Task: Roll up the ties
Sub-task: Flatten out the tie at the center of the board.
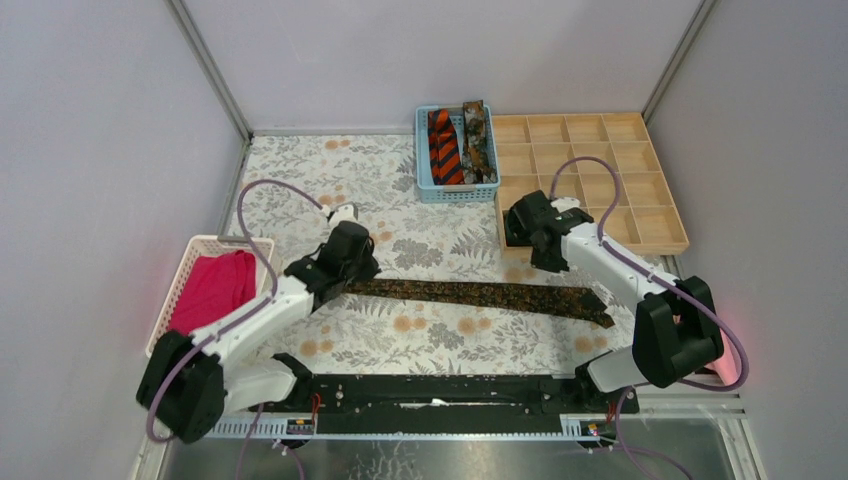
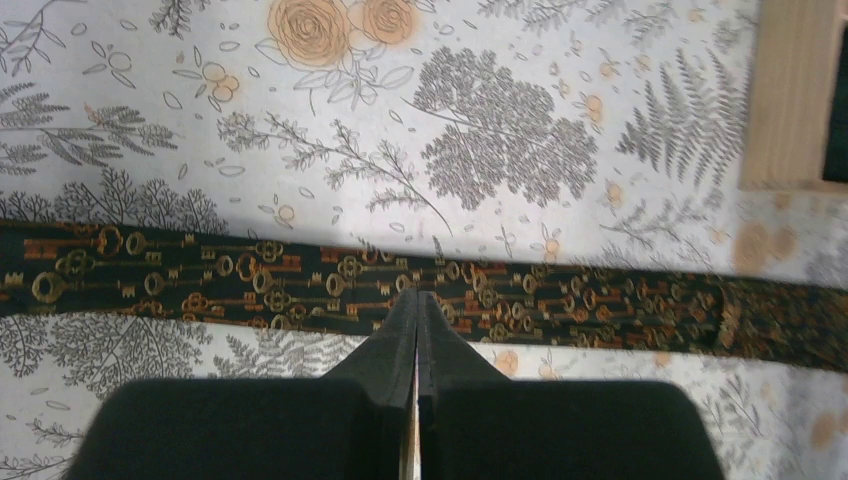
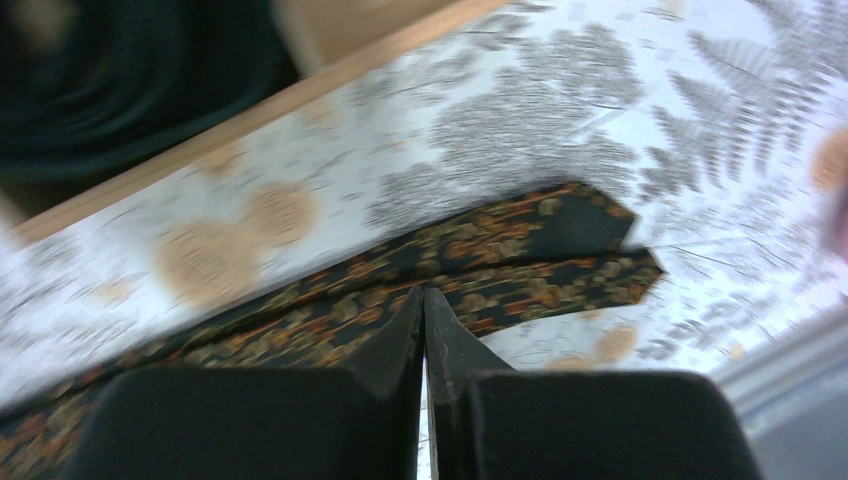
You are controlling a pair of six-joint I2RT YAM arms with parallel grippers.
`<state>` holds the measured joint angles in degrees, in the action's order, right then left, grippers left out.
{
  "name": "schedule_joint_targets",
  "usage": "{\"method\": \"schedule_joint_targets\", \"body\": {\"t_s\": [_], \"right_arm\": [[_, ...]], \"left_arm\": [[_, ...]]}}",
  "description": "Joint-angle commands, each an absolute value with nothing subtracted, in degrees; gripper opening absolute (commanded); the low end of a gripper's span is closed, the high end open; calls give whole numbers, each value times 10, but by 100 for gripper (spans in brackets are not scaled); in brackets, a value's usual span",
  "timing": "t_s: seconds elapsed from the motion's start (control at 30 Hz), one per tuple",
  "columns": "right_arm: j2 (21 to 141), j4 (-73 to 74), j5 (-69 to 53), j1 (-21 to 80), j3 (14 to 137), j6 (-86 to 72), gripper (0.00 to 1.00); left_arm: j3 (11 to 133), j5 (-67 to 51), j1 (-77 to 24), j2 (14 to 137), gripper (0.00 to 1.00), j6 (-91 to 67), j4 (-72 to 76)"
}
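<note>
Top view: a long dark-brown key-patterned necktie [image 1: 480,294] is lying flat across the floral counter [image 1: 400,190], with a white basket [image 1: 228,240] and a wooden compartment tray [image 1: 600,180] flanking it.
Left wrist: the left claw [image 2: 417,300], fingers together, is overlapping the necktie's edge.
Right wrist: the right claw [image 3: 424,295], likewise closed, is pointing at the necktie's ends, which are blurring.

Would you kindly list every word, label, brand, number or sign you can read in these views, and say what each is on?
No text can be read in any view.
The tie shows only a gold key pattern, and the tablecloth only printed flowers and ferns.
</note>
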<state>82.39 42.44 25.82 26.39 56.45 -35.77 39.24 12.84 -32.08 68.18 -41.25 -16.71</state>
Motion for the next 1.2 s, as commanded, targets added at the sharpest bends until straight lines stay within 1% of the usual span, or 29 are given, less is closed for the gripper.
{"method": "schedule_joint_targets", "body": {"t_s": [0.0, 0.27, 0.4, 0.83, 1.17], "right_arm": [[825, 360, 219, 290, 522, -343, 0], [802, 338, 236, 289, 523, -293, 0], [798, 336, 235, 290, 532, -276, 0], [794, 341, 265, 290, 529, -266, 0], [793, 352, 269, 290, 530, -272, 0]], "left_arm": [[423, 192, -317, 742, 0, -428, -187], [435, 256, -316, 806, 0, -479, -228], [431, 260, -316, 829, 0, -498, -238], [375, 240, -316, 794, 0, -517, -240], [359, 259, -312, 787, 0, -519, -244]]}}
